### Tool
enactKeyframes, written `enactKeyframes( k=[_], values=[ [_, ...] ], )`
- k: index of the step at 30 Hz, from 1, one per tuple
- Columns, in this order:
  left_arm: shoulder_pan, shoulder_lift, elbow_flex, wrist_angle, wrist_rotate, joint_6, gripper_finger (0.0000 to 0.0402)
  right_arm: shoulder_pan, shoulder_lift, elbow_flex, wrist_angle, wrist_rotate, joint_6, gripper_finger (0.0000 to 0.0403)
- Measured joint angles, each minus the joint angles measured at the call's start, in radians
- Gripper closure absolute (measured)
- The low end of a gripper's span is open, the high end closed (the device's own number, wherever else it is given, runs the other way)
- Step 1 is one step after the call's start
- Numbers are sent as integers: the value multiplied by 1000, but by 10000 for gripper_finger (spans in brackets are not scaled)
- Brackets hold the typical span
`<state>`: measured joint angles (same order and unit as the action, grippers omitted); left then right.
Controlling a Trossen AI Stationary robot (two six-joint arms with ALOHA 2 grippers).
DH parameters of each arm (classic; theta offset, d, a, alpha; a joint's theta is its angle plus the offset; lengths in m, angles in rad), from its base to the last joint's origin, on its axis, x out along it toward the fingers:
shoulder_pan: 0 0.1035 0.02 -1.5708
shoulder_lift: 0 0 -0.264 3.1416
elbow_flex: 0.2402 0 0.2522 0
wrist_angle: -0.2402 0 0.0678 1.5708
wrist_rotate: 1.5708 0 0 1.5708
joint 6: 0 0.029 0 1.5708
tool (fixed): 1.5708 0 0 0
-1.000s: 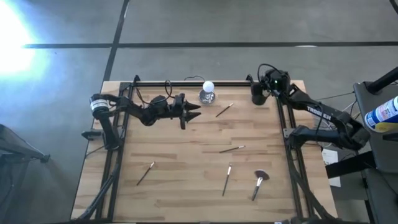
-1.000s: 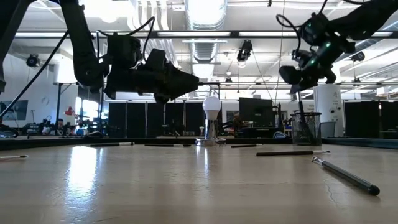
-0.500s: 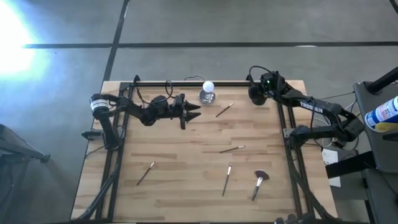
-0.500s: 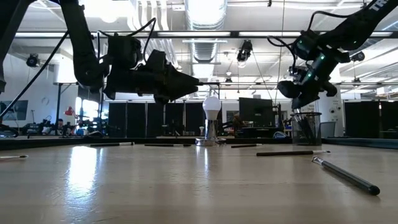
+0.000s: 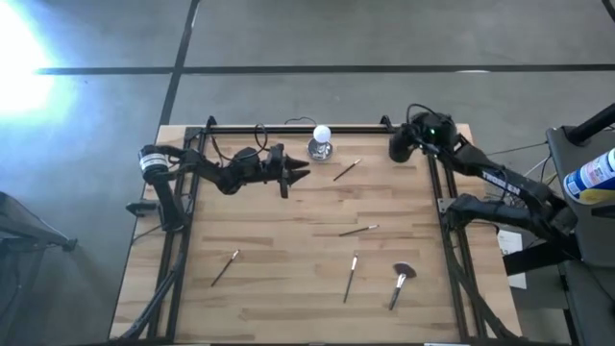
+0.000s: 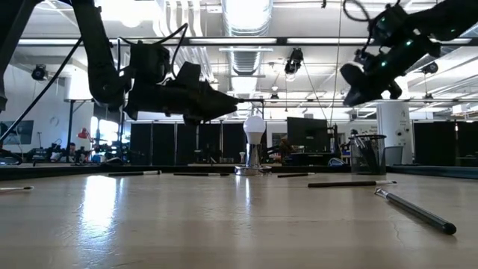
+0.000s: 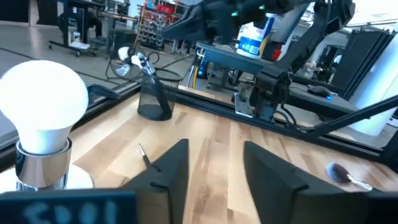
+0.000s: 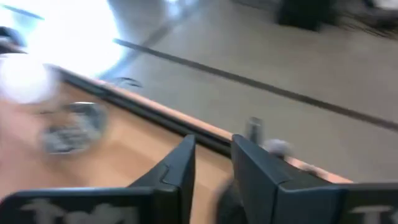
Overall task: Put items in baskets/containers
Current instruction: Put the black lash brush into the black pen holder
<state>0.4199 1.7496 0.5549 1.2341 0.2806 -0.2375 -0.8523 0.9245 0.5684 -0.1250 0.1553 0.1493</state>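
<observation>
Over the table's far right corner: the right gripper [image 5: 399,146] hung above the black cup [image 6: 367,154], its fingers parted by a narrow gap with nothing between them.
Left arm: the left gripper [image 5: 296,172] waited in the air near the far edge, just beside the silver object with the white ball [image 5: 320,144], jaws apart and empty.
Cup: stood at the far right corner against the frame rail; in the left wrist view the black cup showed brush heads poking out of its top, so some brushes were already in.
Done so far: judging by the cup's contents, part of the job was finished; how many brushes sat inside could not be counted.
Left to do: seven brushes lay loose on the wood, namely one near the ball object [image 5: 346,170], one mid-table [image 5: 358,231], one toward the near left [image 5: 225,268], one near the front [image 5: 351,277], the fan brush [image 5: 401,281] beside it, and two under the left arm.
Hidden: from above, the right gripper covered the cup entirely.
Hard to make out: the right wrist view was smeared, so the cup's rim and contents could not be read from it.
</observation>
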Motion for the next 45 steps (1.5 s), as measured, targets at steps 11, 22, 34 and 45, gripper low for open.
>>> enactKeyframes(
  k=[11,22,34,45],
  values=[
    [15,-109,0,-238,-63,62,398,302,-92,-320,590,-54,-19,391],
    [-34,-446,6,-949,-188,97,401,397,-92,-363,682,-55,-153,394],
    [-23,-134,338,-1279,-214,249,354,397,-92,-351,682,-68,-171,394],
    [27,94,564,-1413,-175,432,289,397,-91,-349,682,-113,-175,394]
  ],
)
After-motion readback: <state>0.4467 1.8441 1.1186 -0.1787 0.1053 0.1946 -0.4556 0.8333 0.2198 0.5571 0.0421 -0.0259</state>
